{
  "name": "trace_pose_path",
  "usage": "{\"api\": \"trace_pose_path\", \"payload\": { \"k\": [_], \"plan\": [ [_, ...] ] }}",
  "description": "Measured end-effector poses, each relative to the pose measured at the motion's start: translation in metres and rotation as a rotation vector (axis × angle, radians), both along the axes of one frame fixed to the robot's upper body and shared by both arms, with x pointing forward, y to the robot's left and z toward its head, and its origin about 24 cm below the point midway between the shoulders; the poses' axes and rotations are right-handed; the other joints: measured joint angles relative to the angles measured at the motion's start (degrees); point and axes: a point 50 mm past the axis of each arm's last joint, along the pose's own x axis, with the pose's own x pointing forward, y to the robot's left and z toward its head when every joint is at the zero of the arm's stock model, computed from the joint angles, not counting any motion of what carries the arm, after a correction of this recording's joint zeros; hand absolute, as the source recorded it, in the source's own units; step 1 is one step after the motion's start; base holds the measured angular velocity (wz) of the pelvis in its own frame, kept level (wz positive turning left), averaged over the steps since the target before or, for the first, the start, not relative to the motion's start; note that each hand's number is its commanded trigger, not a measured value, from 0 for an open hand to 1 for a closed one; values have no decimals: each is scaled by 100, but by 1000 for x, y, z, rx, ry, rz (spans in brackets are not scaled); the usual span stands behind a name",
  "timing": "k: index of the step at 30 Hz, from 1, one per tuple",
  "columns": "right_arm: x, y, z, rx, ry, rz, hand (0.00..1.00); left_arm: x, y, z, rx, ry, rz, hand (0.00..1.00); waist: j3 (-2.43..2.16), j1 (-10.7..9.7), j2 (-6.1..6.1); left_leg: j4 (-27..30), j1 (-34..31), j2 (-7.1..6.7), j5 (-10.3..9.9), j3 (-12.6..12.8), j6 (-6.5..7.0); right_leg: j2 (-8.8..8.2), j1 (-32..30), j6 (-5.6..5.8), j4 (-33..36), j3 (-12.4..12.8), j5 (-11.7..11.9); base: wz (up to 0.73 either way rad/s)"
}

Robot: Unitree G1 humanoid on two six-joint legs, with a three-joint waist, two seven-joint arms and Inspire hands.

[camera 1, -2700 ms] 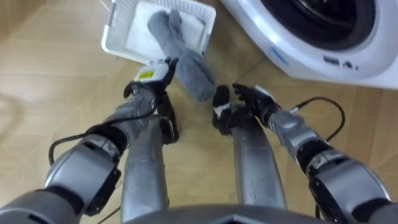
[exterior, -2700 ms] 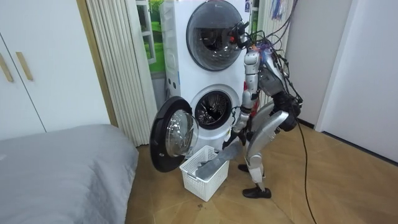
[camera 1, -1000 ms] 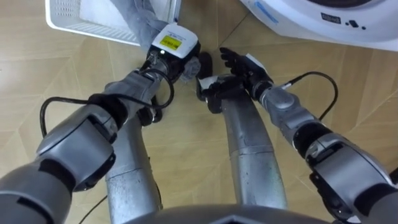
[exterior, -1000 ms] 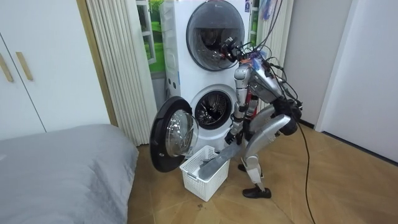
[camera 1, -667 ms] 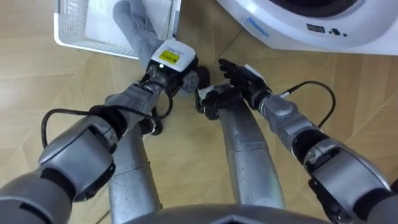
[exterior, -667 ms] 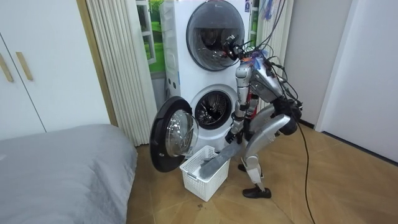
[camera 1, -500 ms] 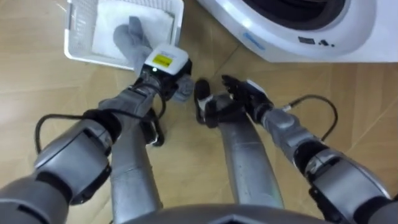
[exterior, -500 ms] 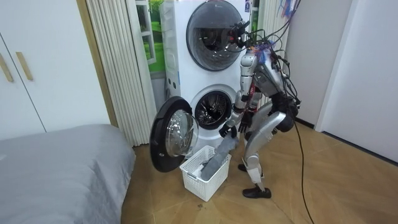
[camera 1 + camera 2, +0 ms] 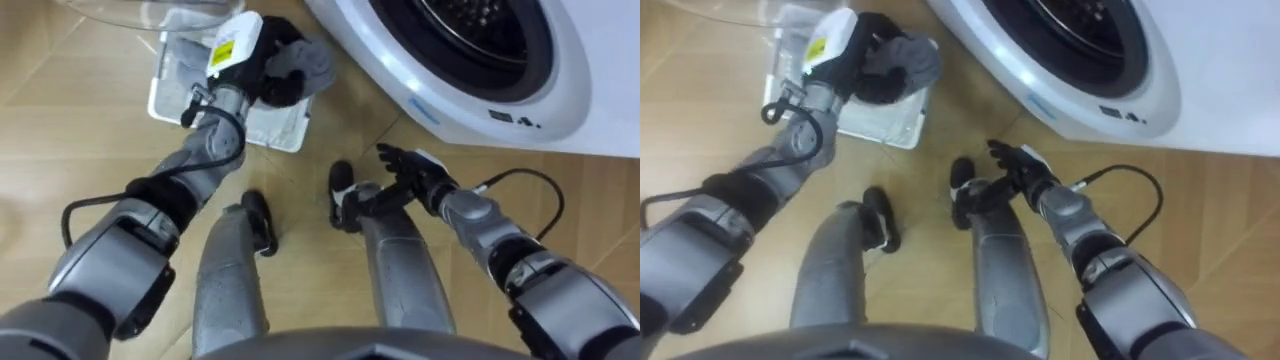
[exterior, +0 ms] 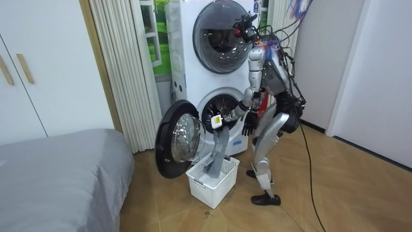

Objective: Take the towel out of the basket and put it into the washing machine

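1. My left hand clenches the grey towel, lifted over the white laundry basket; its lower end hangs in the basket.
2. My right hand is relaxed and empty, low, well apart from the towel.
3. Picked up, I judge; putting it into the open washing machine is left.
4. Count: 1 towel, 1 basket, 1 open door.

The robot has rounded silver-grey arm and leg shells with black joints, thin black cables looping off both forearms, a black left hand backed by a white block with what looks like a yellow label, and a black right hand.
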Motion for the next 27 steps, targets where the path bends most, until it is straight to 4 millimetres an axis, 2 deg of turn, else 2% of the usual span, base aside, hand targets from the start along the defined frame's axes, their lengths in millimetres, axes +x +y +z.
{"api": "trace_pose_path", "payload": {
  "k": [2,3,5,6,7,8,9,10,12,15,20,23,27],
  "plan": [
    [0,7,0,9,-8,30,0,-8,-4,-10,-178,124,-23,100,-29,45,-34,-80,42,-25,43,-10,16,-61,34,12,-17,-24,-7,16],
    [-2,13,-1,19,0,43,0,-14,-6,-18,-278,207,-44,100,-75,75,-70,-88,64,-24,47,-10,16,-62,66,12,-46,-39,-7,8],
    [-4,19,-3,31,19,53,0,-24,-9,-29,-400,317,-88,100,-92,102,-87,-113,146,-29,55,-52,27,-68,203,16,-148,-118,-3,12],
    [-7,21,-4,38,28,63,0,-32,-14,-36,-479,382,-125,100,-149,134,-101,-141,184,-23,72,-63,39,-61,276,23,-224,-154,16,14],
    [-8,22,-5,43,32,66,0,-36,-16,-39,-513,411,-137,100,-155,140,-109,-159,228,-23,76,-65,43,-60,334,27,-255,-165,24,7],
    [-11,23,-6,46,42,65,0,-42,-18,-45,-567,470,-152,100,-199,134,-108,-211,300,-18,82,-90,53,-50,444,38,-346,-204,60,6],
    [-13,21,-8,48,52,59,0,-48,-20,-51,-606,522,-162,100,-278,119,-108,-291,364,-20,99,-122,65,-53,549,51,-442,-250,97,10],
    [-17,19,-11,47,69,46,0,-52,-21,-55,-641,565,-171,100,-329,114,-116,-363,447,-39,131,-151,75,-57,667,73,-524,-280,133,10],
    [-24,16,-15,48,102,26,0,-58,-20,-60,-717,622,-167,100,-365,134,-155,-472,605,-88,173,-184,80,-52,825,95,-625,-279,160,9],
    [-29,12,-19,39,142,10,0,-67,-20,-67,-841,697,-159,100,-373,173,-152,-543,716,-79,200,-185,90,-4,982,113,-805,-314,258,-2],
    [-32,12,-22,31,176,4,0,-77,-24,-72,-938,770,-200,100,-362,190,-133,-541,713,-89,202,-182,96,-7,983,129,-812,-302,277,-1],
    [-33,8,-22,8,184,-8,0,-79,-29,-72,-1006,800,-195,100,-363,320,-101,-549,700,-70,202,-170,96,16,952,125,-813,-282,277,-3],
    [-30,6,-21,-36,178,-8,0,-83,-39,-72,-1104,829,-180,100,-375,473,10,-590,701,-68,207,-158,87,28,931,119,-795,-265,274,0]
  ]
}}
